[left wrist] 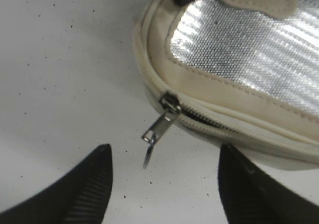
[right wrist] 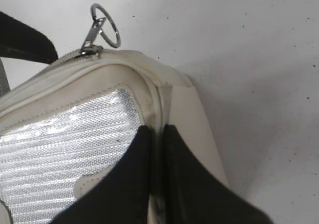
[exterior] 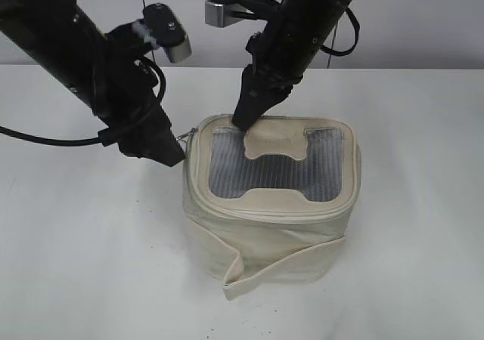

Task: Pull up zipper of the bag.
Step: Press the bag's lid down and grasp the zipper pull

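Two grippers flank the bag (exterior: 272,204) at mid-table. Your risk, as judged: the ring pull (left wrist: 148,154) dangles loose off the slider (left wrist: 169,104) on the zipper (left wrist: 234,129), so closing carelessly may nudge it aside and miss. Your left gripper (left wrist: 162,184) stands wide apart, empty, straddling that pull. Your right gripper (right wrist: 158,179) is nearly pinched together, pressing the bag's top rim.

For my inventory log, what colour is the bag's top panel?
Silvery grey mesh panel, clearest in the left wrist view.
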You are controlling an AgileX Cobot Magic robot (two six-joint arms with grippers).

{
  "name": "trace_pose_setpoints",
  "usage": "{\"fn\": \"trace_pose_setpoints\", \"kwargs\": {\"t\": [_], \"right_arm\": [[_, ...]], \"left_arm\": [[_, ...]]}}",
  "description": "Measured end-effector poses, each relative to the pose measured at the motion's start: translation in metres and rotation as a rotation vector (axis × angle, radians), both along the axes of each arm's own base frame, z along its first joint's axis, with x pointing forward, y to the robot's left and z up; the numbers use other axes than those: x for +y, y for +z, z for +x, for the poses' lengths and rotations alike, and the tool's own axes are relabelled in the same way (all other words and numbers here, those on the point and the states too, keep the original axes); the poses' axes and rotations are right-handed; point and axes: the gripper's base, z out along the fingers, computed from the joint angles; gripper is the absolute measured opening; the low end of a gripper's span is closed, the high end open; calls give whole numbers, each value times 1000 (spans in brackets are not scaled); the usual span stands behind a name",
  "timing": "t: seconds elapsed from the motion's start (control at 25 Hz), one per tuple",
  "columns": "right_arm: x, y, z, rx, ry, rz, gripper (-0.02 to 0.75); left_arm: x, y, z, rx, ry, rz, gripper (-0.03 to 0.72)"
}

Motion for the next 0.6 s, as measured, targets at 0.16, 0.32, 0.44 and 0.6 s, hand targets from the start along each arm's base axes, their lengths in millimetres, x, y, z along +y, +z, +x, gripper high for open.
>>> {"fn": "trace_pose_setpoints", "kwargs": {"t": [0.16, 0.32, 0.44, 0.6], "right_arm": [[0, 0, 0, 0, 0, 0, 39], [0, 0, 0, 0, -1, 0, 39], [0, 0, 0, 0, -1, 0, 39], [0, 0, 0, 3, -5, 0, 39]], "left_arm": [[-2, -16, 6, 17, 5, 21, 489], [-4, -17, 9, 5, 13, 12, 265], [-4, -17, 9, 10, 12, 11, 48], [-3, -18, 5, 67, 21, 22, -3]]}}
